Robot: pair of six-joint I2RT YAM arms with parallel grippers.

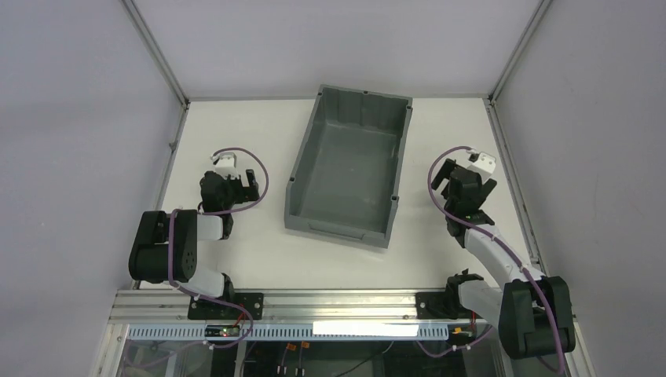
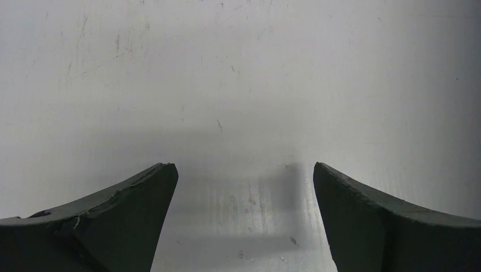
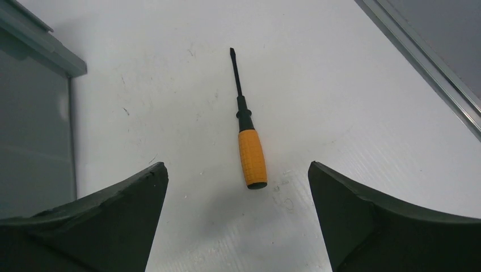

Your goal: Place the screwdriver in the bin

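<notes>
**Operator:** Where is the screwdriver point(image 3: 244, 122)?

**Inspector:** The screwdriver lies flat on the white table point(image 3: 351, 96), outside the bin point(image 1: 303, 161). In the right wrist view its orange handle point(image 3: 252, 158) is the near end. The thin black shaft point(image 3: 235, 71) points away from the camera. The tool is not visible in the top view.

**Operator:** What surrounds it?

**Inspector:** In the right wrist view, a grey wall of the bin stands to the left of the screwdriver, well apart from it. A metal frame rail point(image 3: 422, 65) runs along the table edge on the other side. The screwdriver lies between the two and touches neither.

**Operator:** What is the state of the right gripper point(image 1: 463, 187)?

**Inspector:** Its jaws stand wide apart and hold nothing. Its two dark fingers point(image 3: 113, 218) sit at either side of the lower frame. The handle end lies just ahead of the gap between them, and no contact is visible. In the top view this gripper sits to the right of the bin.

**Operator:** And the left gripper point(image 2: 244, 167)?

**Inspector:** Its jaws are also spread wide, and only bare table surface shows between the fingers. In the top view it sits to the left of the bin, well apart from it. The bin rests at a slight angle near the far middle of the table, with its lower lip facing the arm bases.
</notes>
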